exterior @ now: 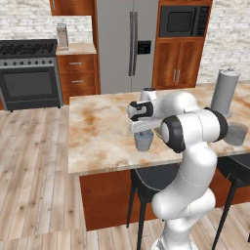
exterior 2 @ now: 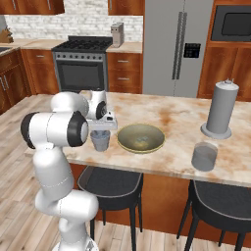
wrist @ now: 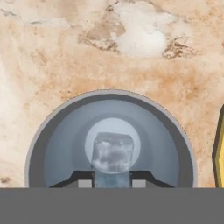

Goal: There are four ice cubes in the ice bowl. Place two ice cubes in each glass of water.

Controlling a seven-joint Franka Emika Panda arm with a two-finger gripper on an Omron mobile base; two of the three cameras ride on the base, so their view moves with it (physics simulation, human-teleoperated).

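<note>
While glass (wrist: pixel 111 140) stands upright, fingers (wrist: pixel 112 178), narrowly parted, pinch ice cube (wrist: pixel 112 152) inside it.

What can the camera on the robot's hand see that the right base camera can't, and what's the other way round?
Hand view alone: the inside of the glass, looking straight down, with an ice cube between the pincer tips.

Right base view alone: the whole ice bowl, a second glass further along the counter, a tall grey cylinder, the robot's arm, the stools and the kitchen behind.

Both: the glass under the pincer, the marble counter, and an edge of the bowl.
</note>
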